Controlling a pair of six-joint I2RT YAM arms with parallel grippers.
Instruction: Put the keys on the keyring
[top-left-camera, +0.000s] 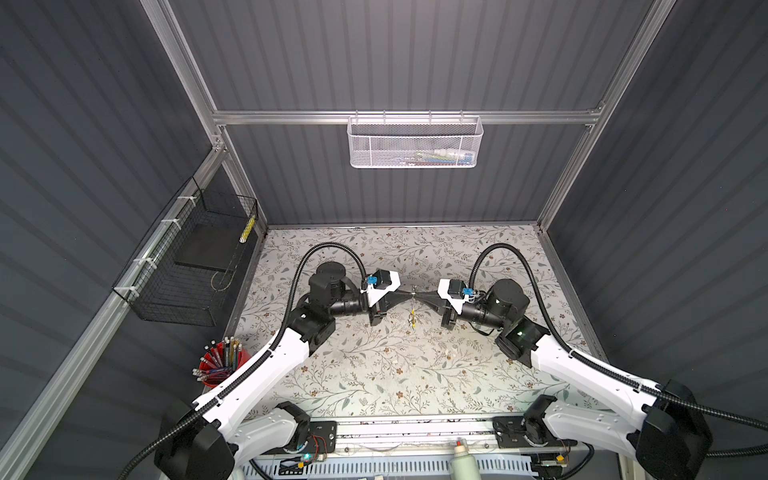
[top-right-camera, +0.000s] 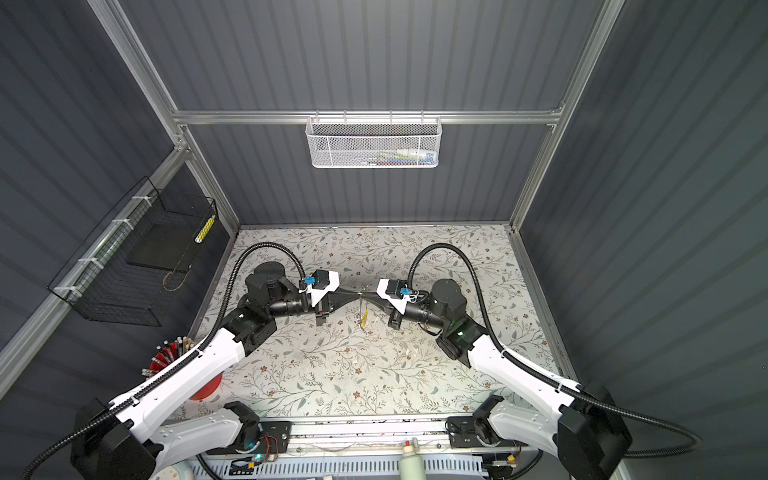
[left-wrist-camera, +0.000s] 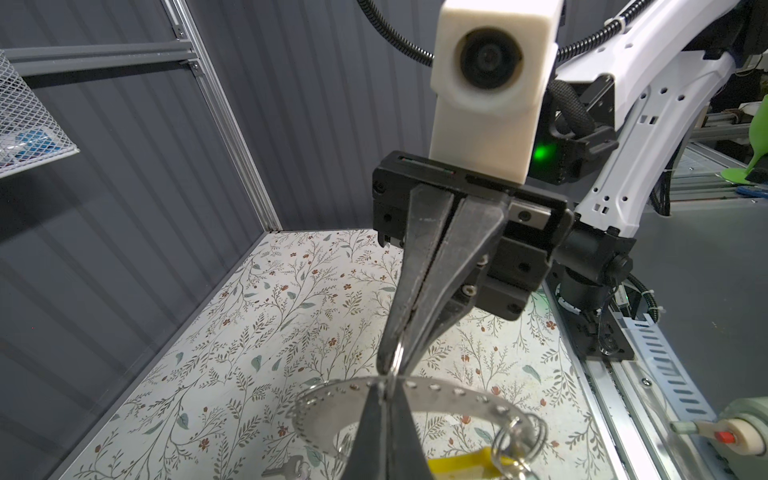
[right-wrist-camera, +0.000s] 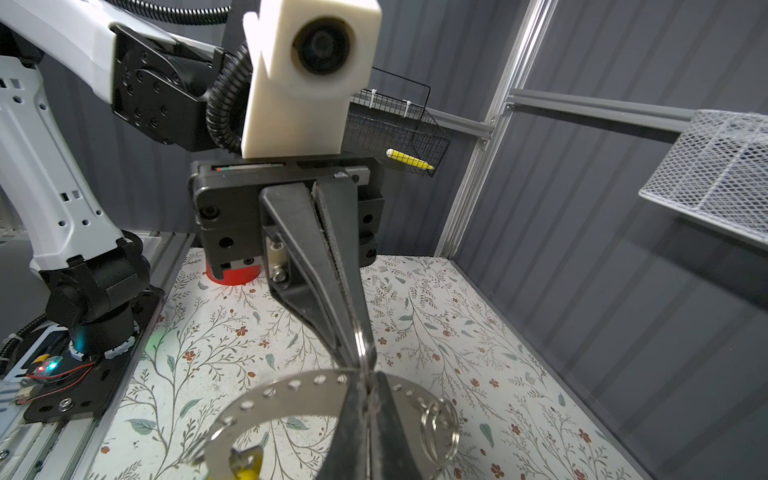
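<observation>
Left wrist, small key (left-wrist-camera: 286, 467) indistinct, yellow tag (left-wrist-camera: 457, 467) cut off

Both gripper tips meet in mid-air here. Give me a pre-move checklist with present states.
1. That the left gripper is shut on the keyring rim: ok.
2. That the right gripper is shut at the same rim spot: ok.
3. That the keyring is clear of the table: ok; its yellow tag hangs free.
4. Which gripper pinches the small split ring between the tips: cannot tell.
5. Whether the key beside the tag is threaded on: cannot tell.
</observation>
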